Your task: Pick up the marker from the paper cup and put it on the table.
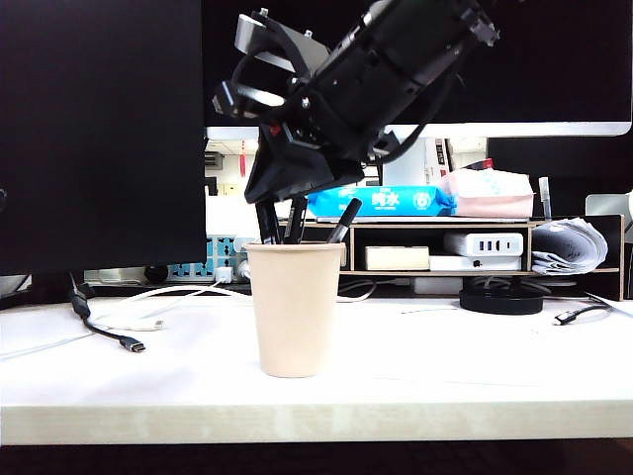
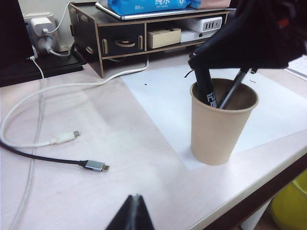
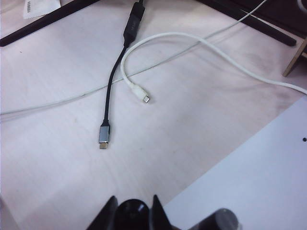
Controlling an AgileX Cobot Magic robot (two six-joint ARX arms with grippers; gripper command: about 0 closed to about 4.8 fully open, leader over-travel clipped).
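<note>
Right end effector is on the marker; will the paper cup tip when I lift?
Possibly: the paper cup looks light and tall, narrowing to its base, so a slanted pull may tip it. The marker, gripped by the right end effector, stands beside a slanted pen that might snag. Left end effector sits shut, well apart from it.

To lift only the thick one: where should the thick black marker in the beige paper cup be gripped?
Its top end, from above: the thick black marker stands nearly upright, walled in by the beige paper cup. The right gripper is closed on that end; the left gripper sits shut, away from the cup.
</note>
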